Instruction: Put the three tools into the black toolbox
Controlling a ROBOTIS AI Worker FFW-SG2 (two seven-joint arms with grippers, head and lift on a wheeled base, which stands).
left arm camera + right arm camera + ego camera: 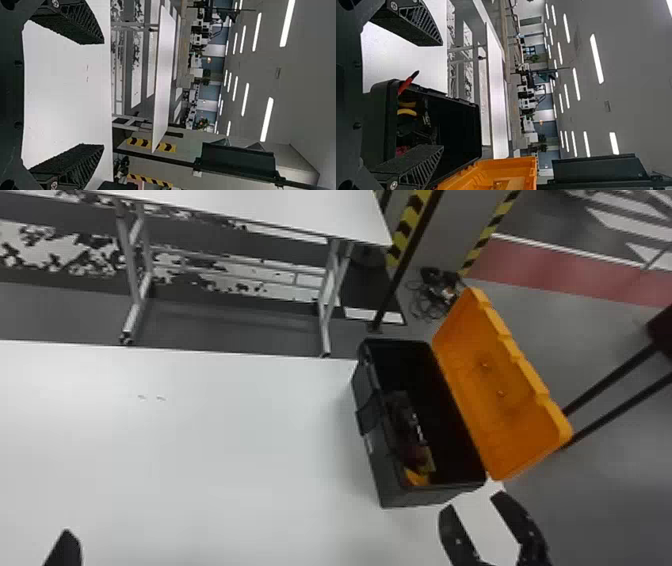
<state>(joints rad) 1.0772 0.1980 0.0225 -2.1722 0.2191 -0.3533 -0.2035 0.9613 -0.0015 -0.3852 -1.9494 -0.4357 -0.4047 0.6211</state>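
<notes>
Right claw: fingers apart — black toolbox's five o'clock
Left claw: apart — eight o'clock
Tools: inside
Orange lid: open, two o'clock

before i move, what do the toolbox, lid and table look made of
The black toolbox looks like matte plastic: dull walls, rounded edges. The orange lid seems satin plastic, with moulded notches along its rim. The white table could be laminate or coated board, from its smooth sheen.
</notes>
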